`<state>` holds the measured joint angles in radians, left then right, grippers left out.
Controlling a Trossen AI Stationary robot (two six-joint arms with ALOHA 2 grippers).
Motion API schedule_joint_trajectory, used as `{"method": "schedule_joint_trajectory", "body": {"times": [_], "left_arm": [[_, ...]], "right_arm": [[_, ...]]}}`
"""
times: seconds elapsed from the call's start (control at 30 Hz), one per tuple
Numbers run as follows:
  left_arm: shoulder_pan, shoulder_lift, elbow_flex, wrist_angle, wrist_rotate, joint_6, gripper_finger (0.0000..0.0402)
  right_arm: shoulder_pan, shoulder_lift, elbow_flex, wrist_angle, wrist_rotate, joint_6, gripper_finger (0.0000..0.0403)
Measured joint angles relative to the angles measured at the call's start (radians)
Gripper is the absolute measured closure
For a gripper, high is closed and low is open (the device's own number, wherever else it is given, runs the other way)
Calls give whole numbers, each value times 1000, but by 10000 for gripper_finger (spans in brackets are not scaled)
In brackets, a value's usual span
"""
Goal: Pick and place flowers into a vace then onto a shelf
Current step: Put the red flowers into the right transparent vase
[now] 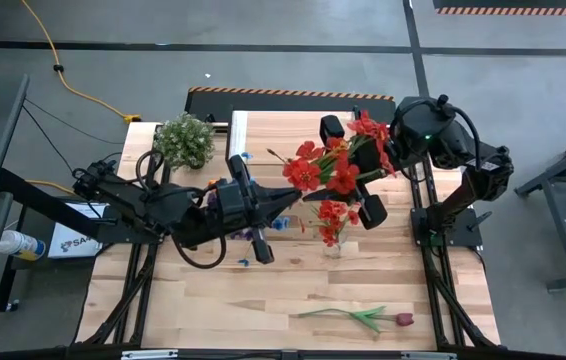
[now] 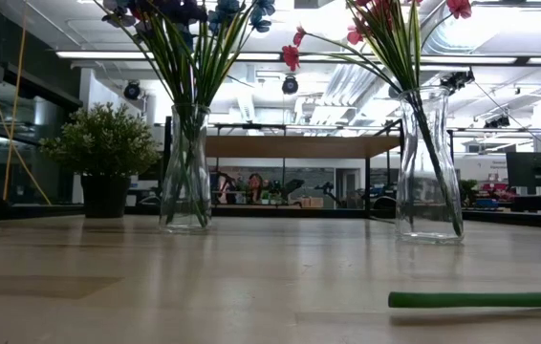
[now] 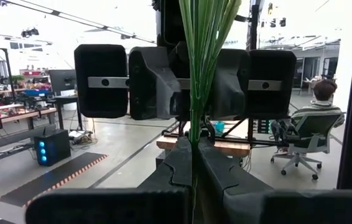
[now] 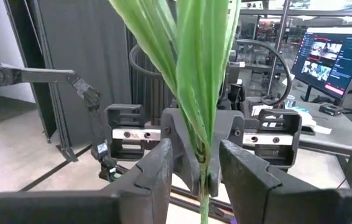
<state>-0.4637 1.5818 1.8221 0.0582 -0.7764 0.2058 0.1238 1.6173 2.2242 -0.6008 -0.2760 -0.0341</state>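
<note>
Jaws at green stems, both arms over tabletop (image 1: 213,310) middle. Left gripper (image 3: 193,163) jaws clamped tight on stems of lifted red flowers; blue/purple flowers (image 2: 186,14) stand in left vase (image 2: 186,172). Right gripper (image 4: 202,163) jaws part open around stems of same red flowers (image 1: 328,170); others stand in right vase (image 2: 429,172). One tulip (image 1: 363,317) lies flat nr front edge. Bushy plant (image 1: 184,139) at back left. Shelf (image 2: 294,145) behind vases.

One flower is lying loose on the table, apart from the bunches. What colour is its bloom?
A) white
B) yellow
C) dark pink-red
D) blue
C: seen from above, the loose flower lies flat on the table near its front edge, a green stem with a dark pink-red bloom at one end, away from the vase of red flowers.
</note>
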Motion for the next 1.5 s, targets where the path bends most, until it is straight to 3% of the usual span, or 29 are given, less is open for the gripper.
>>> {"method": "schedule_joint_trajectory", "body": {"times": [0.4, 0.8, 1.5], "left_arm": [[45, 0, 0, -3, 60, -30, 362], [45, 0, 0, -45, 54, -53, 362], [46, -1, 0, -97, 17, -133, 342]], "right_arm": [[0, 4, 0, 0, 5, 0, 295], [0, 1, 0, -29, 42, -103, 392], [-10, -11, 0, -86, 161, -129, 401]]}}
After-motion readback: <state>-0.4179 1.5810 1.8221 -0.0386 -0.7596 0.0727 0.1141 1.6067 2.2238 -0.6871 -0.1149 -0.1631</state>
